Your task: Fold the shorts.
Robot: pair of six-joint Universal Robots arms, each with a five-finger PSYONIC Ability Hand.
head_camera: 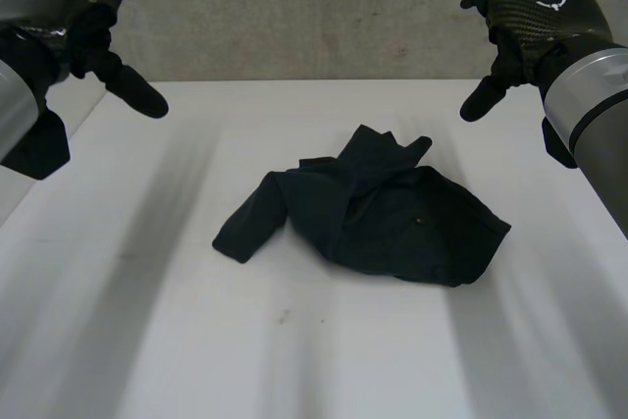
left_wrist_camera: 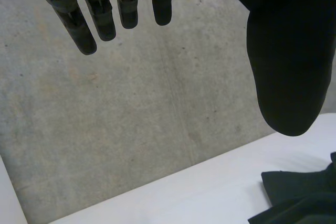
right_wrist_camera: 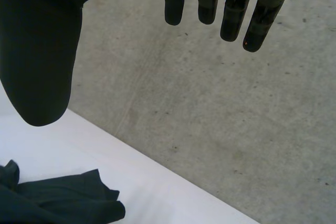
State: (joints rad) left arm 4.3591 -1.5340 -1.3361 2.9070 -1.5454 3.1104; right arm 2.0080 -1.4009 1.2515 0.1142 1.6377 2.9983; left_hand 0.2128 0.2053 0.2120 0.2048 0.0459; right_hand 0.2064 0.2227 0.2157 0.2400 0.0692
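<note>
On the white table (head_camera: 147, 321), near its middle, you had the dark shorts (head_camera: 373, 213) crumpled in a heap, so waistband & legs were hard to tell apart. Your left hand (head_camera: 78, 2) & right hand (head_camera: 530, 12) hung either side, well clear of the cloth, fingers straight & spread, holding nothing. Both wrist views cut the shorts off partway.

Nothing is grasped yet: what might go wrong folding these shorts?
The shorts lie bunched, with layers overlapping, so a pinch may catch several layers. The left hand and right hand hang open, apart from the cloth; its dark folds hide the edges, so either may miss a corner.
</note>
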